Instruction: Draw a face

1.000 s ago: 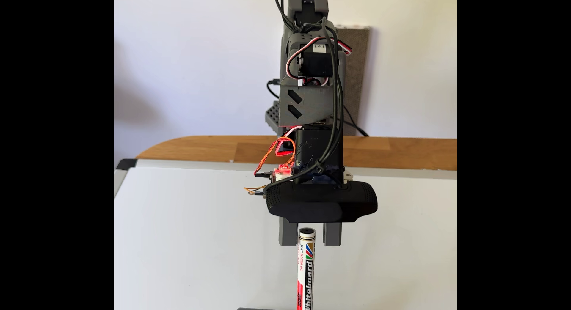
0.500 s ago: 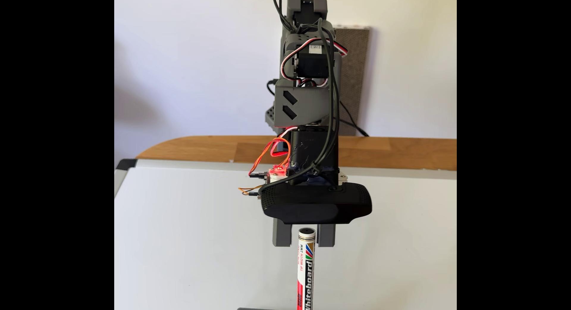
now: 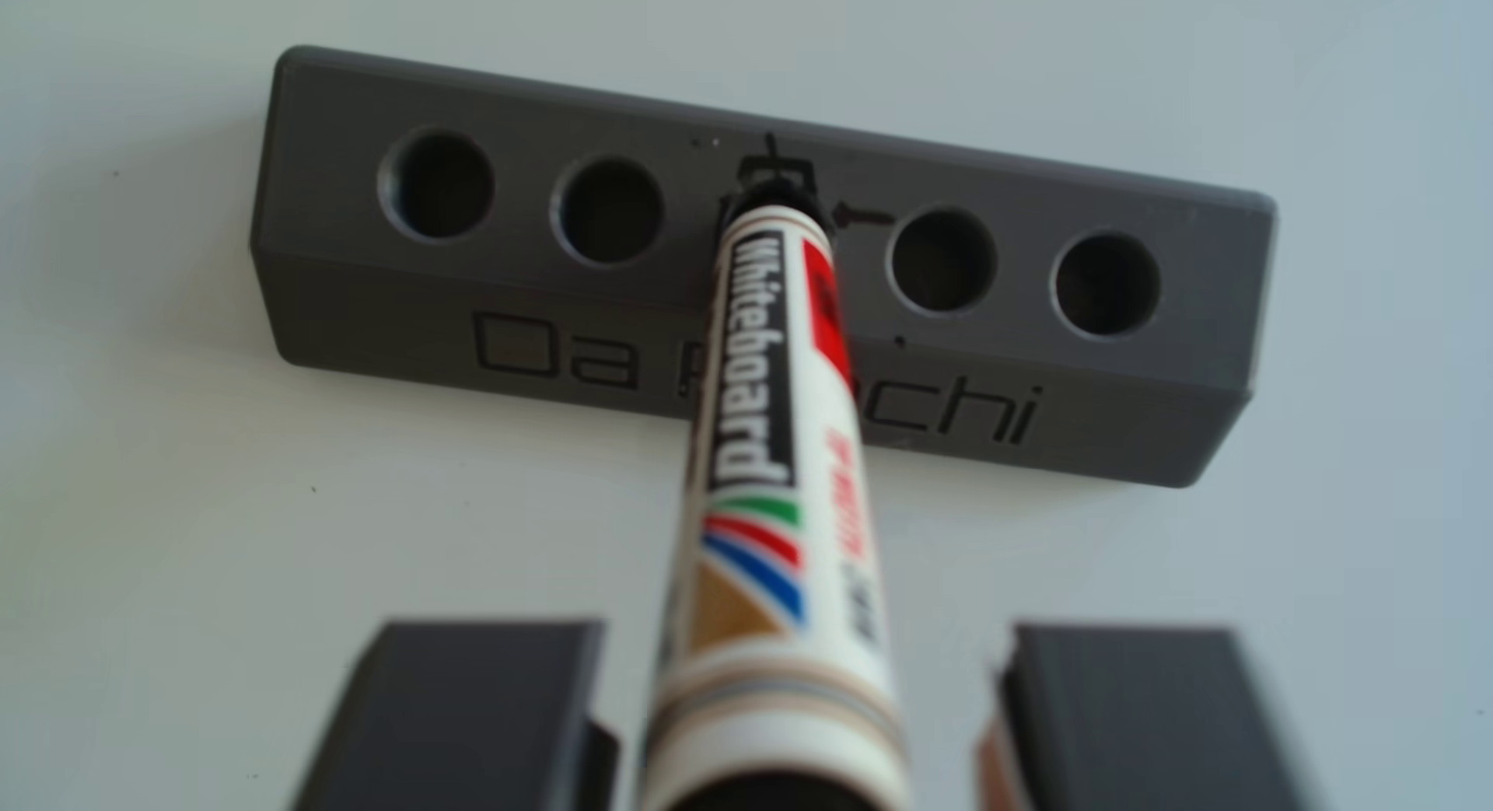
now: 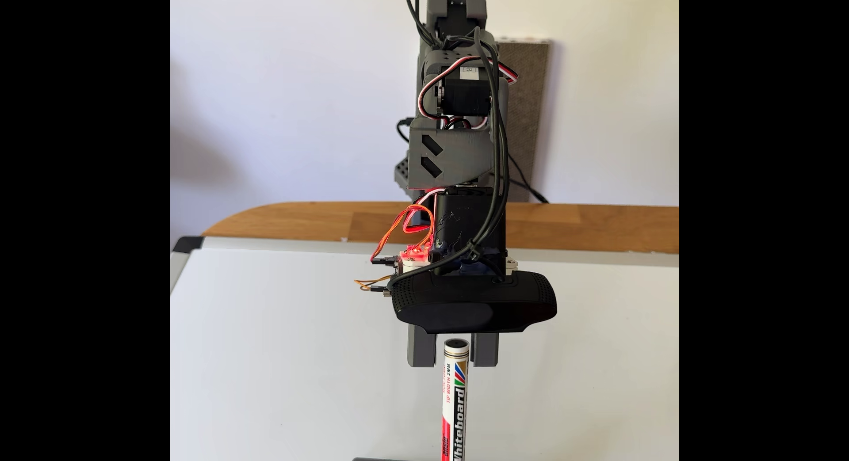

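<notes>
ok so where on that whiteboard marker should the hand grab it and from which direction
Probably the upper barrel of the whiteboard marker, just below its top end. It stands upright in the middle hole of the gray holder, so coming down from above with one finger on each side suits it, then lifting straight up. The open hand already straddles the top.

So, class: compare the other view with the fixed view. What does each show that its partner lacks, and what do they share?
Other view alone: the grey holder's top with four empty holes and lettering on its front face. Fixed view alone: the arm, its black webcam, the wooden tabletop and the wall. Both: the whiteboard marker standing between the open gripper's fingers, on the whiteboard.
</notes>
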Motion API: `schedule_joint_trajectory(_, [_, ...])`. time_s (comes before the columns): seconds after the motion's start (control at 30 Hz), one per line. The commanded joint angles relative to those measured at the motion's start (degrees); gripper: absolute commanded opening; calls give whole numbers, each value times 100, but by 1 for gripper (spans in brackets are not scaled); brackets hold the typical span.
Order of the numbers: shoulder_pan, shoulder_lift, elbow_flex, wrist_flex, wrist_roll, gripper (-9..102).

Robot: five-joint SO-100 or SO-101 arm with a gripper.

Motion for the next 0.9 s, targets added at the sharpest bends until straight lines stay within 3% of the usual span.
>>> schedule_joint_trajectory(0.0, [-9,176,-97,-70,-53,75])
schedule_joint_trajectory(0.87, [-176,18,-105,-237,-53,74])
